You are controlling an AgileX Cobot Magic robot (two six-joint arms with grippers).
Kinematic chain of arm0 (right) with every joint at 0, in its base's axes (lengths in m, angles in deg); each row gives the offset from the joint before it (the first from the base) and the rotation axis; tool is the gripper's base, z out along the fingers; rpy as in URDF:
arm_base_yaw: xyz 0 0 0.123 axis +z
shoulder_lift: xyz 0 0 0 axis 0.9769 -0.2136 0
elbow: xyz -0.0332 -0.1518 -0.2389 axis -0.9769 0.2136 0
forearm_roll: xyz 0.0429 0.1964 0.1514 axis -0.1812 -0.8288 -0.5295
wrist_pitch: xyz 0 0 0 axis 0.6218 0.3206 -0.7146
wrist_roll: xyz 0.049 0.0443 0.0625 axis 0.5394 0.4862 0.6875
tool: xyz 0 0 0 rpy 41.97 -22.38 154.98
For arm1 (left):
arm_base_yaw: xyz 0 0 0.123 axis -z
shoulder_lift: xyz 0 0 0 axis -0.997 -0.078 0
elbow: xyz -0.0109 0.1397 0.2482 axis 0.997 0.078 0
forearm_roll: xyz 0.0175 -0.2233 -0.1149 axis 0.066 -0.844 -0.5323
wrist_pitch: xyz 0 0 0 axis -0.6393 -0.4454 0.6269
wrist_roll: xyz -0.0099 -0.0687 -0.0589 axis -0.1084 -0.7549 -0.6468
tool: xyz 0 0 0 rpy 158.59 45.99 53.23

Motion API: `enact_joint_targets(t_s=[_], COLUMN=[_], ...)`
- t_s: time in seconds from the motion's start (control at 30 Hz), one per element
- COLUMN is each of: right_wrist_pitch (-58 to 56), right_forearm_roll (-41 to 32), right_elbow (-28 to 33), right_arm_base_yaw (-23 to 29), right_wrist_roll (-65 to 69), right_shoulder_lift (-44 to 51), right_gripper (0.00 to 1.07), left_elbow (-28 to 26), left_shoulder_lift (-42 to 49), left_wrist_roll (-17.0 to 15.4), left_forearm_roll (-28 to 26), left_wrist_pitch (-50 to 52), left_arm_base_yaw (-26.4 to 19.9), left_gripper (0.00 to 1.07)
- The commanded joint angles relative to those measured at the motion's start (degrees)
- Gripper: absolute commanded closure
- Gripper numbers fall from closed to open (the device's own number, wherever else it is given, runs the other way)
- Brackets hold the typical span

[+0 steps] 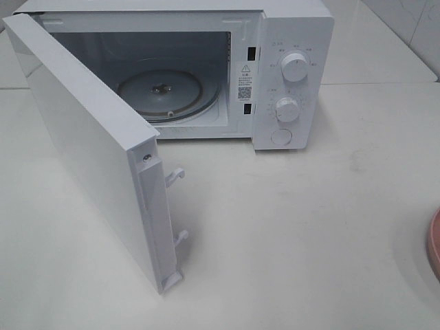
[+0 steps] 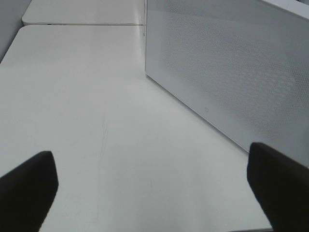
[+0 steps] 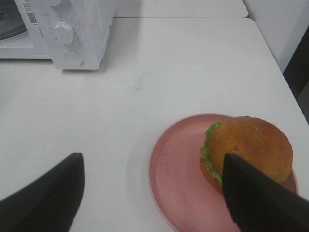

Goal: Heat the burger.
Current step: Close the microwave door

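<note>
White counter (image 1: 309,227) carries a white microwave (image 1: 292,41), door (image 1: 89,151) swung open, and a pink plate (image 3: 176,169) near the right edge. Counter seems made of joined slabs.

The high camera looks down from the front at the white microwave (image 1: 206,69), its open door (image 1: 96,151) and the counter (image 1: 309,220), from fairly close. The left wrist camera sits low over the counter (image 2: 96,121) and faces the door's dotted panel (image 2: 227,72) (quite near). The right wrist camera looks down at the pink plate (image 3: 178,169). It shares the microwave's knobs (image 3: 63,33) and the plate's edge (image 1: 434,247) with the high view.
</note>
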Motion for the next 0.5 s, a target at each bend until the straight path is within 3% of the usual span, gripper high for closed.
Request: enact_joint_targets(t_s=[0.03, 0.5], right_wrist_pitch=[-0.2, -0.2], right_forearm_roll=[-0.3, -0.3], right_elbow=[0.1, 0.1], right_arm_base_yaw=[-0.5, -0.4], right_wrist_roll=[-1.0, -1.0], right_shoulder_lift=[1.8, 1.8], right_gripper=[0.31, 0.31], left_elbow=[0.3, 0.3], left_shoulder_lift=[1.0, 1.0], left_wrist_roll=[0.0, 0.0], left_forearm_roll=[-0.2, -0.2], left_wrist_pitch=[0.3, 0.3], left_arm_base_yaw=[-0.2, -0.2], left_gripper=[0.07, 0.07])
